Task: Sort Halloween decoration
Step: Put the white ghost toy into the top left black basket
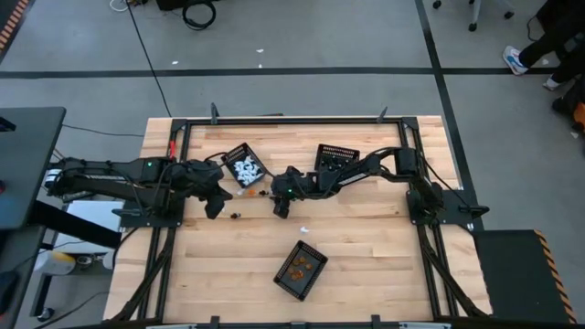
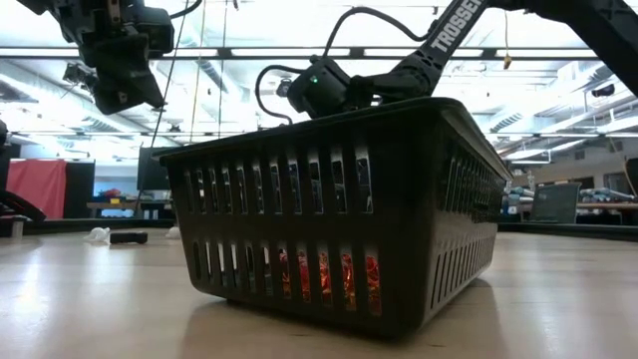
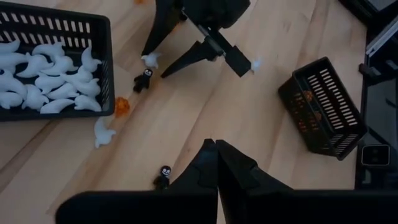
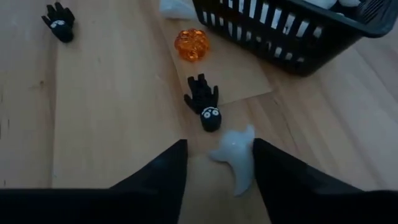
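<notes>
We are hovering our right hand (image 4: 214, 168) low over the middle of the wooden bench (image 1: 366, 247), its two dark fingers (image 4: 283, 177) spread apart with a white ghost trinket (image 4: 239, 158) lying between them on the wood; the fingers are closing on it. Just beyond the ghost, a black bat-like trinket (image 4: 204, 102) with white eyes is lying flat, and past that an orange pumpkin trinket (image 4: 191, 45) is sitting just beside the wall of the mesh basket holding white ghosts (image 4: 292, 34). Another black trinket (image 4: 59, 22) is resting well apart toward the side.

Our left hand (image 3: 216, 158) is hanging nearby above the bench with its fingers pressed together, holding nothing. From its wrist view we are seeing the ghost basket (image 3: 93, 37) filled with white pieces, one loose ghost (image 3: 102, 132) just outside it, an orange piece (image 3: 122, 106) touching its corner, and a small black figure (image 3: 163, 177) close to our fingertips.

In the high view, the left hand (image 1: 216, 201) and right hand (image 1: 281, 203) are facing each other across the scattered pieces. A second basket (image 1: 336, 157) is sitting behind the right arm, and a third basket (image 1: 301, 270) holding orange pieces is standing nearer the bench's front edge; in the low view it is filling the foreground (image 2: 339, 209).
</notes>
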You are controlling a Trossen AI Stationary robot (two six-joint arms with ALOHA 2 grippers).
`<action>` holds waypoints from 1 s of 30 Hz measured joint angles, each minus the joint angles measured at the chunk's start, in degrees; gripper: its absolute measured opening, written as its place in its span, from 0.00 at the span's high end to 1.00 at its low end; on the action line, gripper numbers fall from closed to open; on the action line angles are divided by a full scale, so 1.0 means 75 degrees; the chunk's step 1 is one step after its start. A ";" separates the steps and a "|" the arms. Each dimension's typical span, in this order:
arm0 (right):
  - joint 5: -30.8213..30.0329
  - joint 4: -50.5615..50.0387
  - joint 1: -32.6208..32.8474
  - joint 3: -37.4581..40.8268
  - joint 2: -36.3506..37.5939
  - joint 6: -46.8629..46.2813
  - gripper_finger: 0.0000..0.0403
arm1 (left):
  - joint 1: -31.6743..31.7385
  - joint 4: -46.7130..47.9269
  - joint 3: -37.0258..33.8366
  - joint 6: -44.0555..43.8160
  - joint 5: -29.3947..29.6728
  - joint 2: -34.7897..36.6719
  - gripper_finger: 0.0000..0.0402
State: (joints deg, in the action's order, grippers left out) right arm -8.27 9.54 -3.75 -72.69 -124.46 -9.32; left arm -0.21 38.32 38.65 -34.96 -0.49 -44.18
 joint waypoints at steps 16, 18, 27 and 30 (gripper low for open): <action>0.0053 -0.0050 0.0046 -0.0030 -0.0003 -0.0007 0.76 | 0.0000 -0.0002 0.0000 -0.0064 0.0085 -0.0003 0.99; 0.0040 -0.0091 0.0085 -0.0082 -0.0003 0.0000 0.77 | 0.0000 -0.0001 0.0000 -0.0065 0.0085 -0.0003 0.99; -0.0040 -0.0181 0.0240 -0.0184 -0.0020 -0.0014 0.81 | 0.0003 0.0001 0.0000 -0.0063 0.0170 -0.0006 0.99; -0.0027 -0.0194 0.0296 -0.0187 0.0001 -0.0017 0.83 | 0.0003 0.0023 0.0000 -0.0058 0.0183 -0.0007 0.99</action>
State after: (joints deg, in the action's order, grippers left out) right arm -8.48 8.09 -1.53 -74.08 -124.46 -9.45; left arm -0.19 38.49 38.65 -35.40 0.88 -44.24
